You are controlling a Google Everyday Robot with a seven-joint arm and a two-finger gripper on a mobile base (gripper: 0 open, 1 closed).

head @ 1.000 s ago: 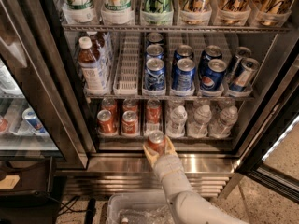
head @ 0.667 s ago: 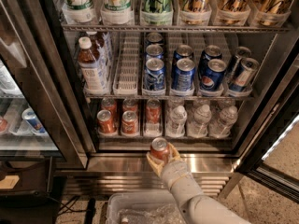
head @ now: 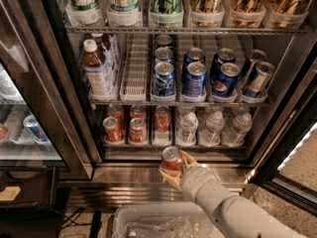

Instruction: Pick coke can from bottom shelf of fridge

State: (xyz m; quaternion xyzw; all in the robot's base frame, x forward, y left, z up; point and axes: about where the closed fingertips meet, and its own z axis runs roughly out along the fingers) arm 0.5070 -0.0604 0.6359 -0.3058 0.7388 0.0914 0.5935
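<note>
Since a second ago, the coke can [head: 172, 158] has been drawn out of the fridge [head: 54, 83] and slightly toward four o'clock; it is now held upright in front of the stainless-steel sill [head: 124, 173], just below the bottom shelf [head: 148, 146]. The gripper [head: 176, 166] is closed around the can, with one yellowish finger [head: 190, 159] seen at its three o'clock side and the other at seven o'clock. The pale arm [head: 223, 207] is extended from the five o'clock corner of the view up toward eleven o'clock. Three lanes of matching red cans [head: 113, 129] are left on the bottom shelf, with clear water bottles [head: 213, 128] at their three o'clock. On the rack above, blue cans [head: 227, 78] are stood, one showing the Pepsi globe; no other writing can be read. A clear plastic bin [head: 148, 222] is seen at six o'clock.
</note>
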